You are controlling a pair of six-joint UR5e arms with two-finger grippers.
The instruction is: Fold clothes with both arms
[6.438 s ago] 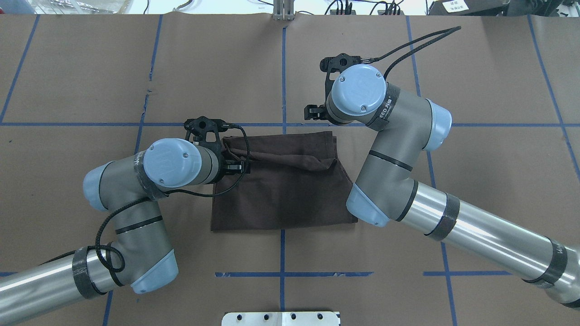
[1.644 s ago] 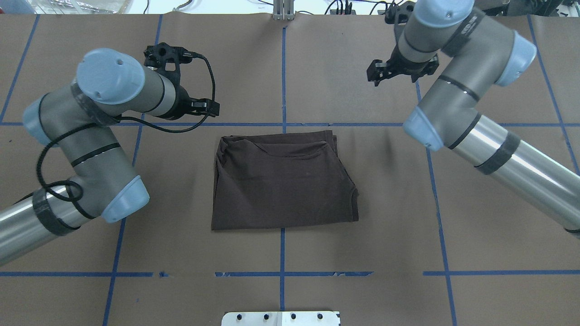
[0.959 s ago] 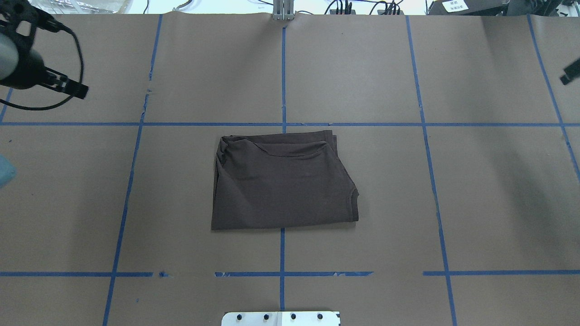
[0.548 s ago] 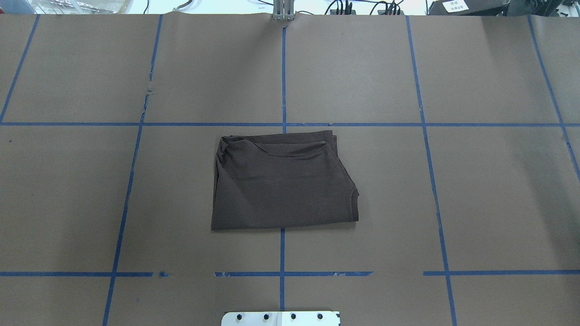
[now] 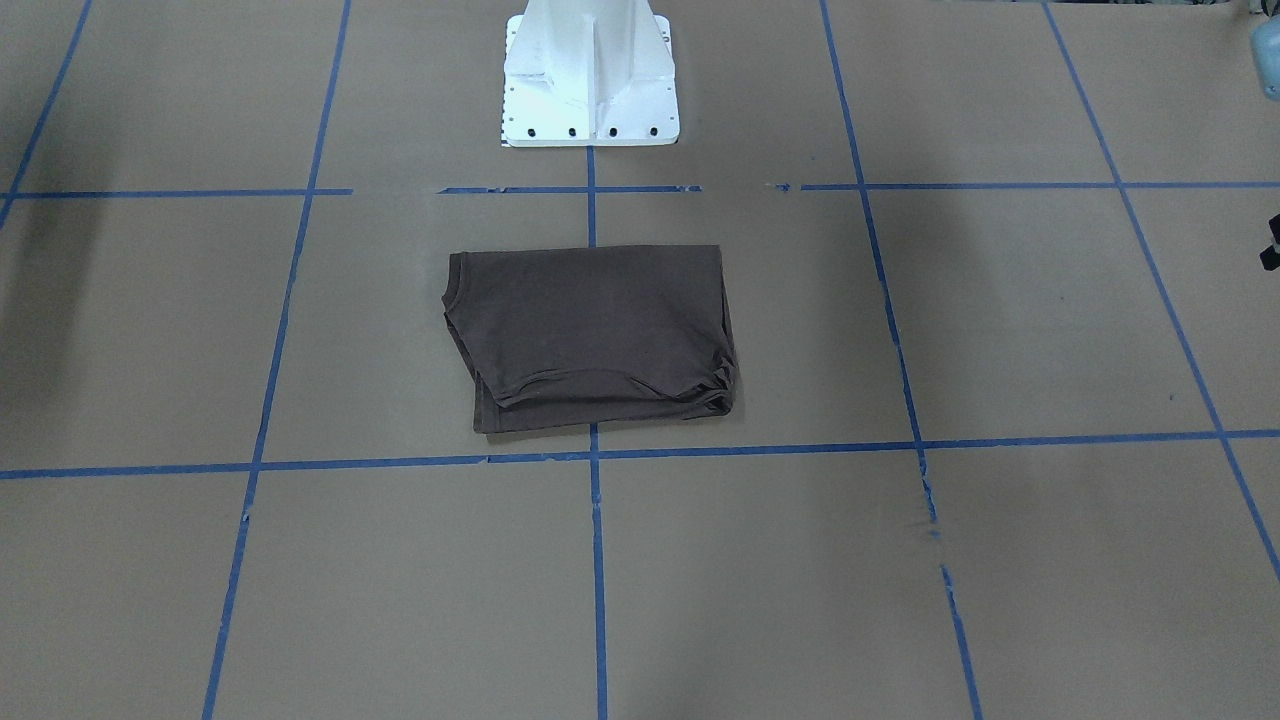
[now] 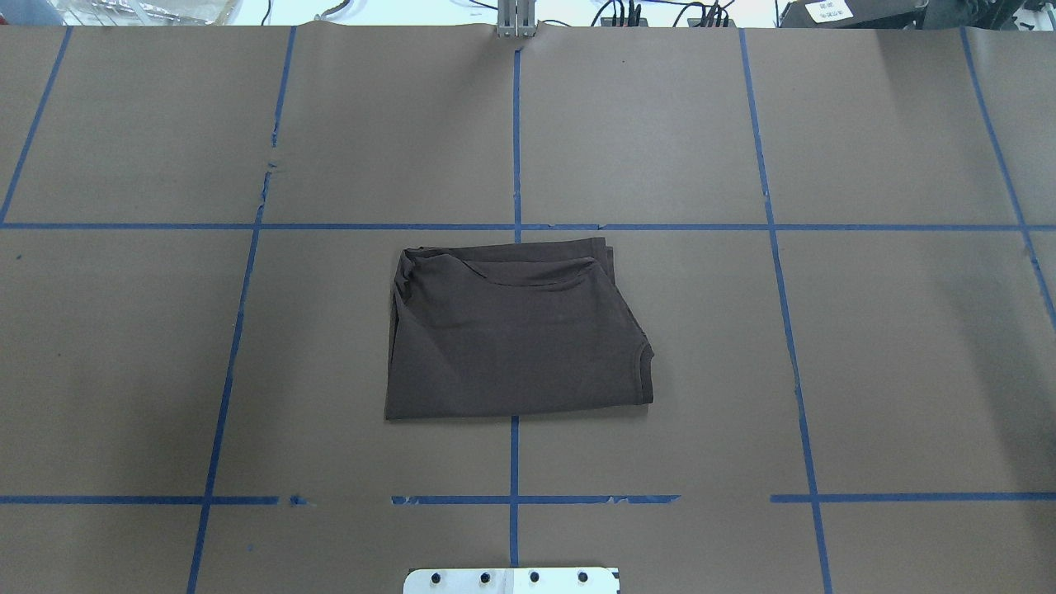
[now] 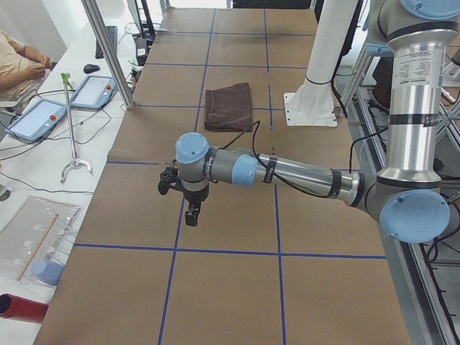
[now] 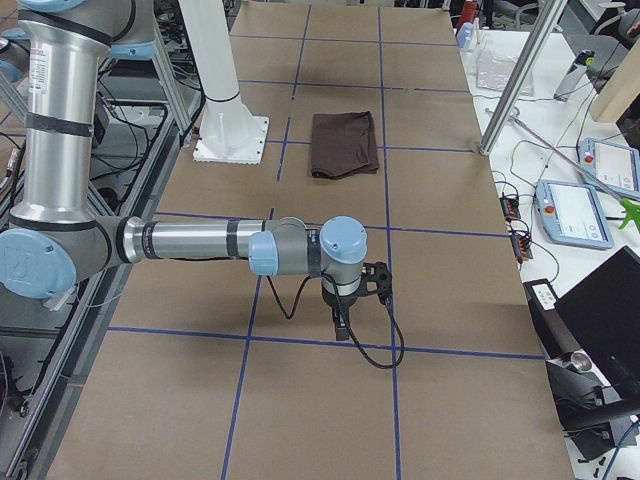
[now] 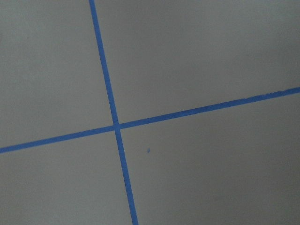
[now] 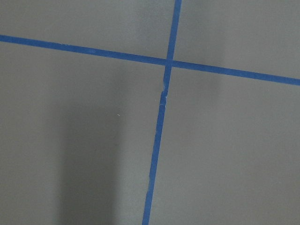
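Nearest the robot, the white base plate [image 6: 511,580] of the pedestal [image 5: 590,70] sits at 6 o'clock on the overhead view's bottom edge. Beyond it, in the middle of the brown paper-covered table [image 6: 907,371], lies the dark brown T-shirt [image 6: 516,330]. It is folded into a rough rectangle, flat on the paper, and nothing is touching it. Its near edge is straight and crosses the central blue tape line [image 6: 513,462]. The corner at 10 o'clock is bunched into small wrinkles. The curved edge of an upper layer runs along the far side, just short of the cross-wise tape line at 12 o'clock.

Both arms are out at the table's ends, well apart from the shirt. From the left end, the left arm [image 7: 302,172] reaches over the paper with the left gripper [image 7: 191,214] pointing down beside a tape line, and the shirt [image 7: 228,106] is at 3 o'clock from it. From the right end, the right arm [image 8: 190,240] does the same, its right gripper [image 8: 341,325] hanging over a tape line. I cannot tell whether either gripper's fingers are spread or pressed together. Each wrist camera shows only paper and a tape crossing.
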